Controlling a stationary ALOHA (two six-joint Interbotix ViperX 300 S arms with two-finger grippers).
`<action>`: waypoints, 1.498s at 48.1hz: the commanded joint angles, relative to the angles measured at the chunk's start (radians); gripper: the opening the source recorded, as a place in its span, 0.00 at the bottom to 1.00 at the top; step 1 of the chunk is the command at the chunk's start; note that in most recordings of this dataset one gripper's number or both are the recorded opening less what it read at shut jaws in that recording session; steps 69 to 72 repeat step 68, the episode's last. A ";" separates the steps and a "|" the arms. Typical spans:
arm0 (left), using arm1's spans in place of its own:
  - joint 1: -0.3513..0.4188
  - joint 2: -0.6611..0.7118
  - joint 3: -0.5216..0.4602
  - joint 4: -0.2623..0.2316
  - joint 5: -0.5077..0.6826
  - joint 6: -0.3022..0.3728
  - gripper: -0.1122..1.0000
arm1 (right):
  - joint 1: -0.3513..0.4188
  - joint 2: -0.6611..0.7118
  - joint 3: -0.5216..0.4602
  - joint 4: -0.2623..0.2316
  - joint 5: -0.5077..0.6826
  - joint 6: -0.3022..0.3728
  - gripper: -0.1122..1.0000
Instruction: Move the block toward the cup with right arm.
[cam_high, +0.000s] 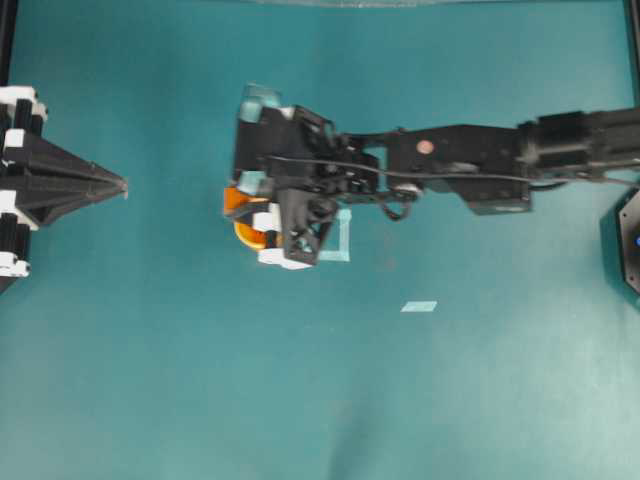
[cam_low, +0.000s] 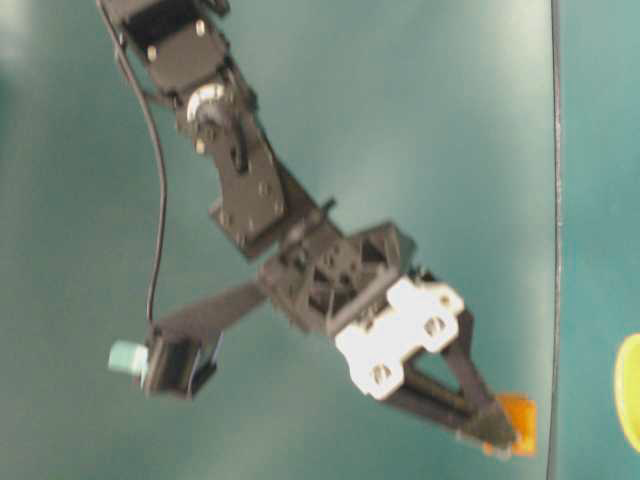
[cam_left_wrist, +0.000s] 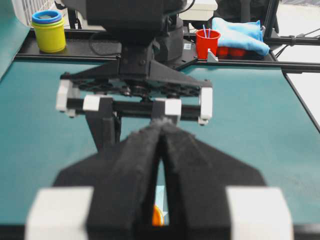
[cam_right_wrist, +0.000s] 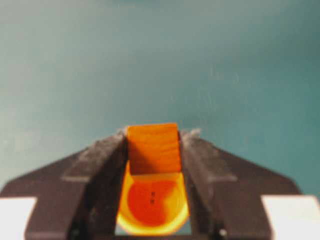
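My right gripper (cam_right_wrist: 152, 136) is shut on the small orange block (cam_right_wrist: 152, 146), which fills the gap between its black fingers. Directly below the block in that wrist view, the yellow-orange cup (cam_right_wrist: 152, 206) shows its orange inside. From overhead, the right arm reaches in from the right. The block (cam_high: 236, 199) at its fingertips lies right beside the cup (cam_high: 248, 237), which the gripper partly hides. In the table-level view the block (cam_low: 518, 424) is at the fingertip and the cup (cam_low: 630, 392) is at the right edge. My left gripper (cam_high: 121, 185) rests shut at the far left, apart from both.
A pale tape square (cam_high: 342, 236) lies partly under the right gripper and a small tape strip (cam_high: 419, 306) lies to its lower right. Beyond the table's far edge stand stacked yellow and blue cups (cam_left_wrist: 48, 31), a red cup (cam_left_wrist: 207, 43) and a blue cloth (cam_left_wrist: 240, 34).
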 joint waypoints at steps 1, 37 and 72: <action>0.002 0.008 -0.028 0.002 -0.006 0.000 0.10 | 0.003 -0.064 0.025 0.003 -0.032 0.012 0.49; 0.002 0.008 -0.028 0.002 -0.006 0.000 0.10 | 0.003 -0.083 0.058 0.003 -0.064 0.025 0.49; 0.002 0.008 -0.028 0.002 -0.005 0.000 0.10 | 0.003 -0.083 0.058 0.003 -0.061 0.025 0.49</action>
